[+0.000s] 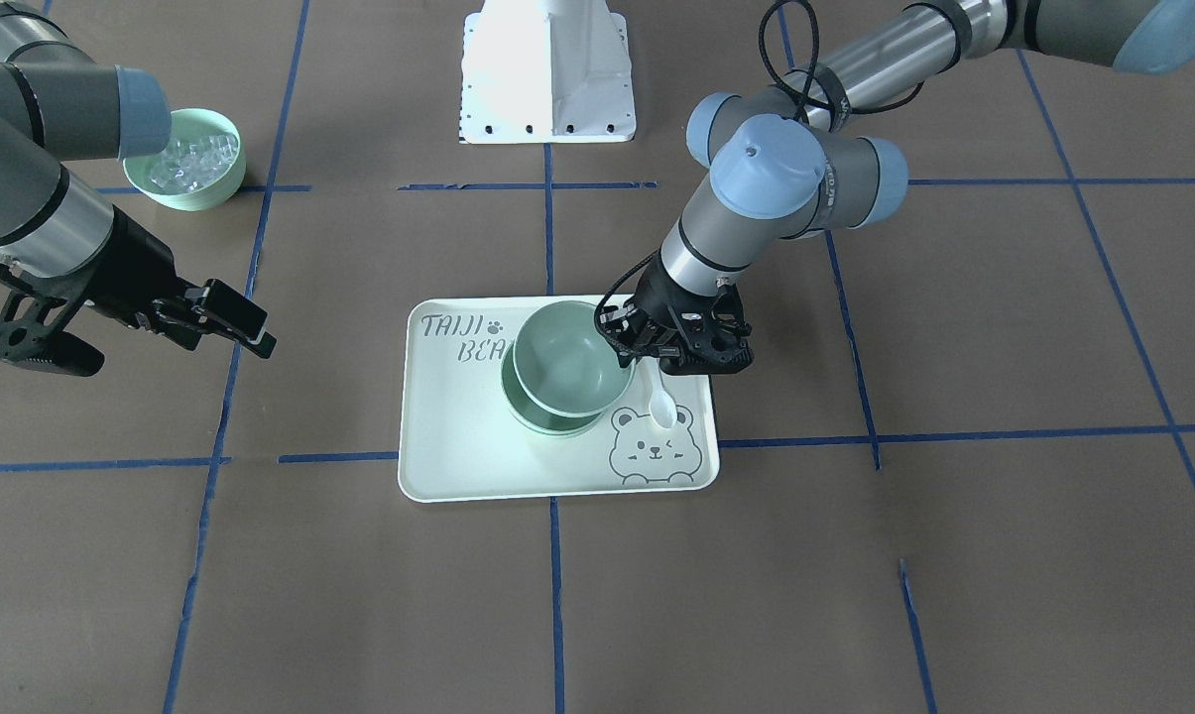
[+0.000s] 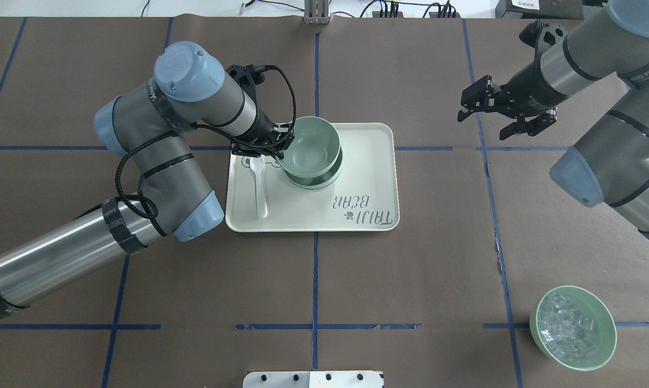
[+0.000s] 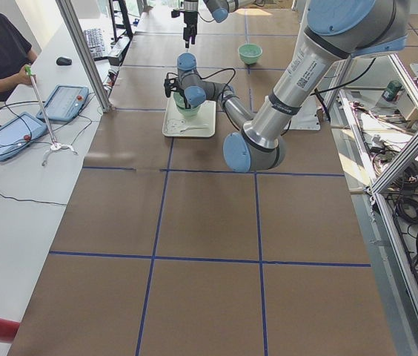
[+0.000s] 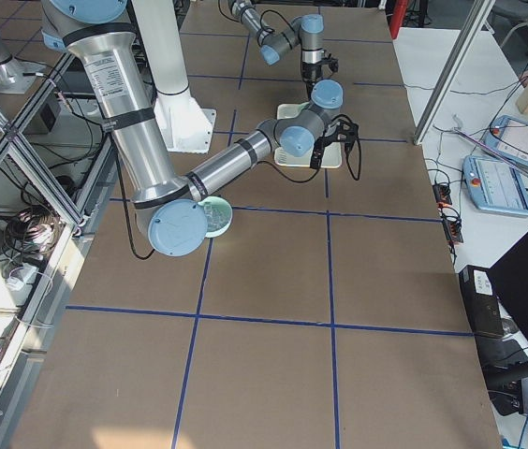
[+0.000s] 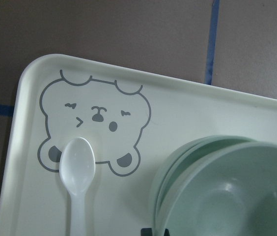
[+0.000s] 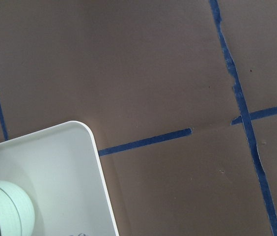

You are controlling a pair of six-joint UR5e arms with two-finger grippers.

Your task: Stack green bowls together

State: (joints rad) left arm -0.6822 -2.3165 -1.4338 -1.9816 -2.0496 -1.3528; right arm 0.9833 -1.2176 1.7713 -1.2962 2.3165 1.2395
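3 green bowls (image 2: 314, 183) nested on tray (image 2: 367, 161), mid tabletop. Overhead view: left gripper (image 2: 282, 146) jaws clamped on top bowl (image 2: 311, 148) rim at 9 o'clock, top bowl off-center on lower 2. White spoon (image 2: 259, 186) at 8 o'clock of stack. Right gripper (image 2: 483, 125) jaws spread, empty, 3 o'clock of tray, well apart. Cube-filled bowl (image 2: 572, 327) at 4 o'clock.
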